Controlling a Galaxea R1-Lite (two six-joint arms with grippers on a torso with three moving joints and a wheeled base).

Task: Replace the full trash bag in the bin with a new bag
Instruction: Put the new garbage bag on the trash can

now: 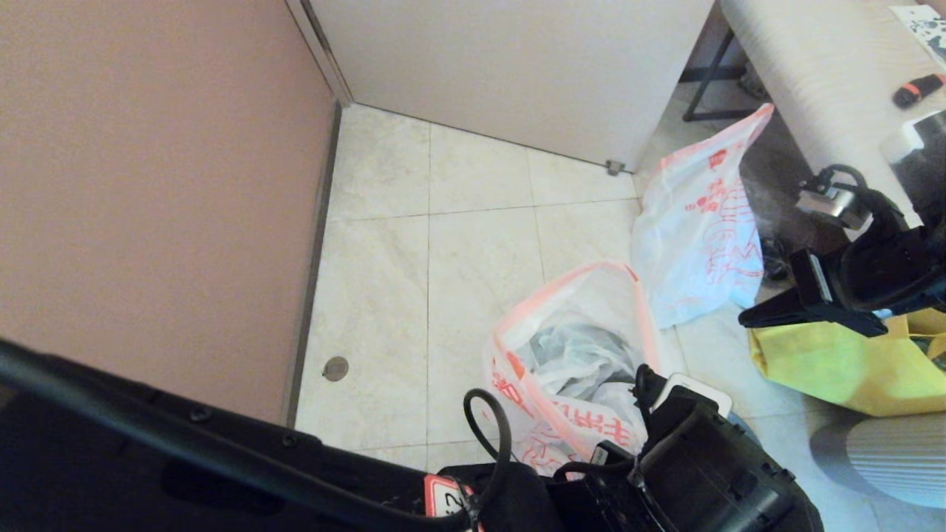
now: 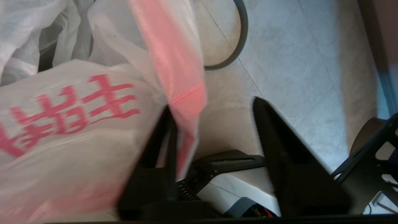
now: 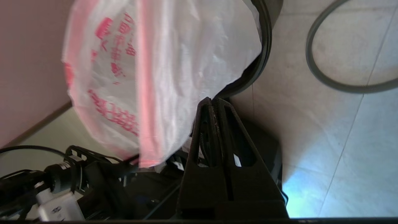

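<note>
The full trash bag (image 1: 584, 355) stands open-mouthed at the middle of the floor, its pink rim raised, with crumpled white and clear stuff inside. Of the bin, the grey ribbed body shows at the front right. Its grey hoop (image 3: 329, 81) lies apart on the tiles. My left gripper (image 2: 212, 104) is open beside the bag (image 2: 71, 124), and a strip of pink rim hangs against the inner side of one finger. My right gripper (image 1: 743, 319) is shut and holds nothing (image 3: 213, 100), just to the right of the bag. The new bag (image 1: 698, 236) stands on the floor behind the full one, to its right.
A big yellow bag (image 1: 850, 362) sits on the floor under my right arm. A white ribbed surface (image 1: 820, 66) on dark legs stands at the back right. The pink wall (image 1: 148, 185) closes the left side and a white panel (image 1: 517, 66) the back. Bare tiles lie between the wall and the bags.
</note>
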